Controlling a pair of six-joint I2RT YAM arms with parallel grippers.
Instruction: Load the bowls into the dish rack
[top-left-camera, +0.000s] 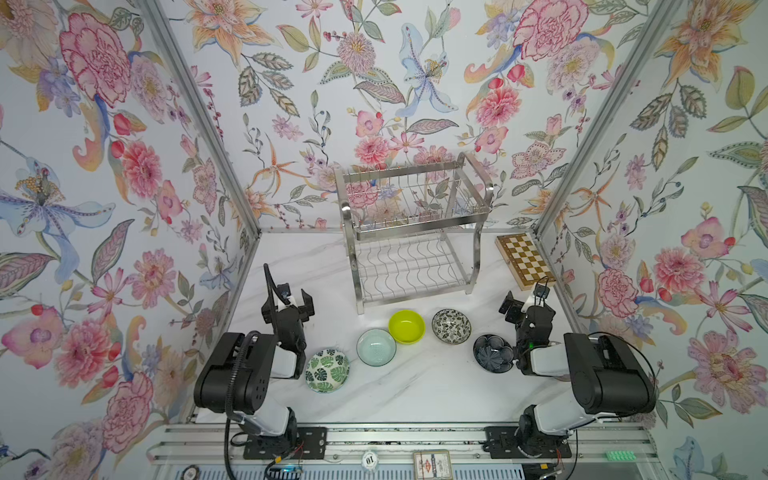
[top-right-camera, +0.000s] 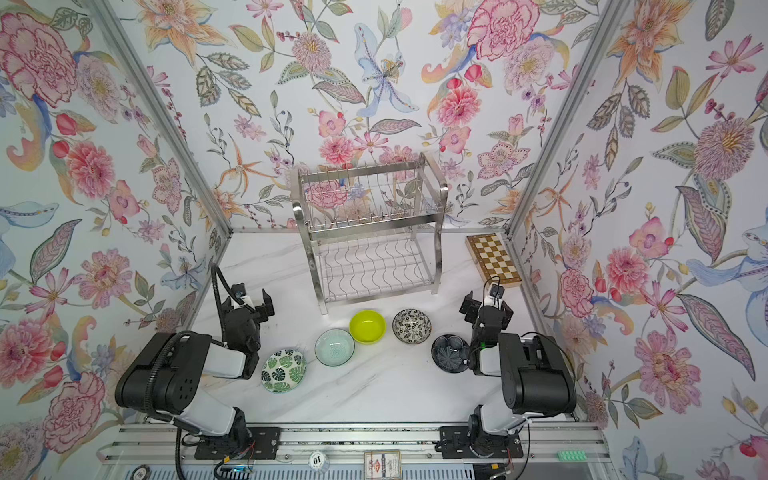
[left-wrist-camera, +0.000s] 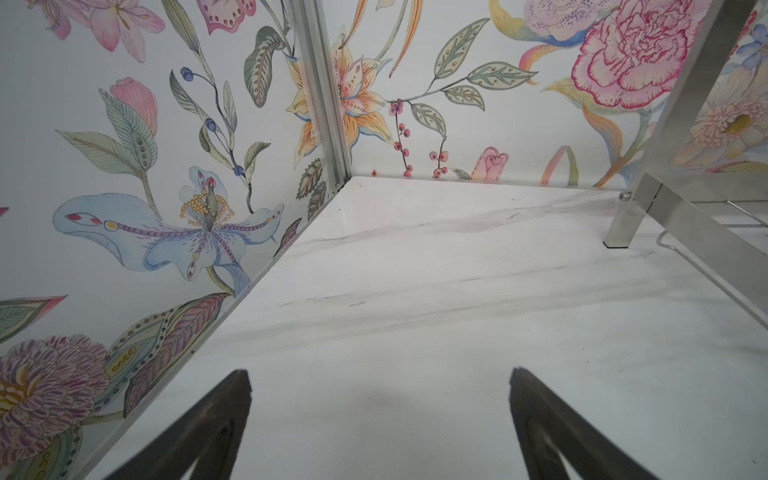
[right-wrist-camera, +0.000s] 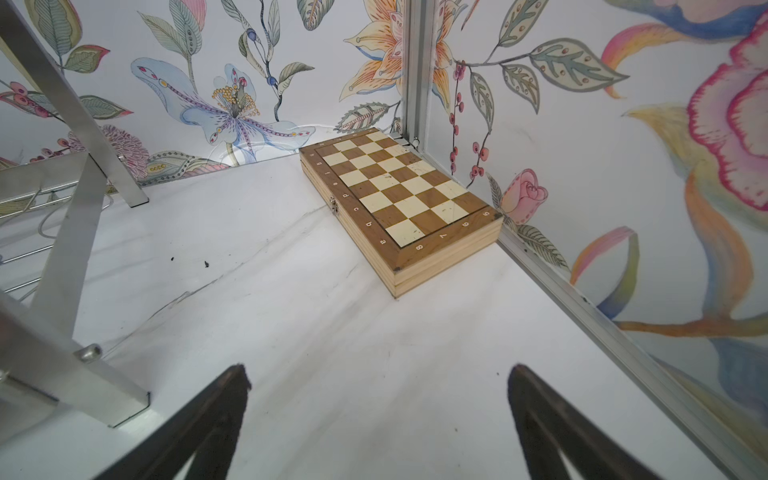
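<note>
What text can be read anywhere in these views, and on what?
"a b c d e f g": one edge of the chessboard, right wrist view.
"8 7 6": adjoining edge; the next figure is unclear.
"10": round white token by the front rail, in both top views.
Card beside it: print too blurred to read.

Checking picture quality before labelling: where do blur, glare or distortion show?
In both top views the wide lens splays the side walls and the dish rack wires merge with wallpaper; in the left wrist view the left gripper fingers are blurred; in the right wrist view glare hits the back wall near the chessboard.
</note>
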